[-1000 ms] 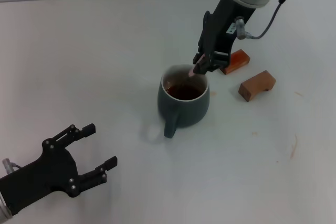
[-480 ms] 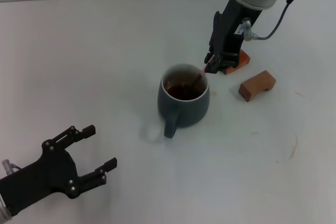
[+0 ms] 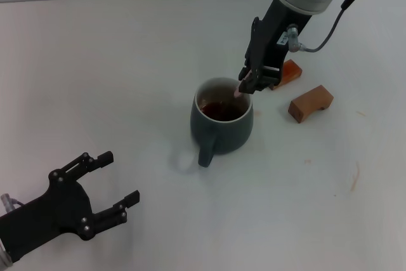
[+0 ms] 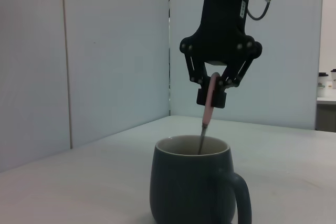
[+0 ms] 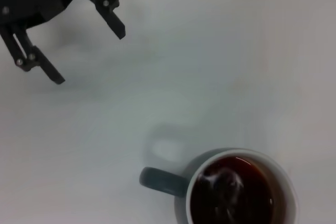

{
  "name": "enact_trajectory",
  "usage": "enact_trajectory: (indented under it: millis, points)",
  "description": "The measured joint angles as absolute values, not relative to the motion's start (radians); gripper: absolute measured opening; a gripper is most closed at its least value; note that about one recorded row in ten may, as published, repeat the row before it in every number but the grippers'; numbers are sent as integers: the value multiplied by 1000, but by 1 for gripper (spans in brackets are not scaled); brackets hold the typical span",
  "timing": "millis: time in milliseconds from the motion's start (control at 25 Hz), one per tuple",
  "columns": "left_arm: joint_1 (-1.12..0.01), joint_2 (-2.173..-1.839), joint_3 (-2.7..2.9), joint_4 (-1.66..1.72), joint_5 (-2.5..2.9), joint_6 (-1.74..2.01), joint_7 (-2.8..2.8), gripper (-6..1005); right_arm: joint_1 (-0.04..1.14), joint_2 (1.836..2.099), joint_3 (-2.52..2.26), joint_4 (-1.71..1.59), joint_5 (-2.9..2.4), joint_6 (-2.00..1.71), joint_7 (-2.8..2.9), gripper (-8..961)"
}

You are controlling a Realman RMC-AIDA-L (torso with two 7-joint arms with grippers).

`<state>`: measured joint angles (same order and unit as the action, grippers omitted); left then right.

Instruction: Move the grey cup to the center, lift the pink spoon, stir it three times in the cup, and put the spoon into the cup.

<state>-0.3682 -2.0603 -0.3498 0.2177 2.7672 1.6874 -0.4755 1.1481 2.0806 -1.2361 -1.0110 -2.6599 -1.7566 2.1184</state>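
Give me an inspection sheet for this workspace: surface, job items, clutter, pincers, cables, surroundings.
Surface: white table, faint marks at its right side.
Job's things: cup holds dark liquid; spoon dips into it, tilted.
Clutter: two wooden blocks right of the cup.
Grippers: right pincer shut on the spoon above the cup; left pincer open, idle near the front left.
Cables: one looping at the right wrist.
Surroundings: pale wall panels.

Two brown wooden blocks [image 3: 310, 103] lie near each other on the white table [image 3: 127, 61]
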Motion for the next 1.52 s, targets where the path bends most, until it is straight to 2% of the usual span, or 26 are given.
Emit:
enact_trajectory:
  millis: [280,400,520,600,640,920,1000,1200,1360,1400,1520]
  points:
    - [-371,-2060,-351,218,2767,1687,-475,829,1139,2080,-1245,-1014,-2653,-1753,2119,131]
    - [-371,-2060,-352,218,2767,1687,-476,829,1100,2081,-1242,-1079,-2630,-1750,2119,326]
    - [-371,-2060,-353,218,2767,1687,-476,829,1057,2079,-1234,-1145,-2581,-1745,2115,449]
    - [-371,-2060,-354,218,2767,1687,-476,829,953,2075,-1200,-1297,-2462,-1713,2086,531]
    - [-371,-2060,-354,218,2767,1687,-476,829,953,2075,-1200,-1297,-2462,-1713,2086,531]
    - [-371,-2060,-354,218,2767,1687,-476,829,666,2075,-1025,-1413,-2014,-1602,1864,530]
    - [-371,-2060,-357,218,2767,1687,-476,829,583,2072,-944,-1309,-1812,-1595,1743,530]
    - [-377,-2059,-357,219,2767,1687,-480,829,479,2069,-881,-1123,-1640,-1657,1507,581]
    - [-379,-2059,-357,216,2767,1687,-477,829,419,2076,-850,-958,-1510,-1672,1294,621]
    - [-379,-2059,-357,215,2767,1687,-477,829,383,2071,-838,-822,-1416,-1678,1139,632]
    - [-379,-2060,-357,216,2767,1687,-476,829,357,2068,-821,-729,-1385,-1680,1028,677]
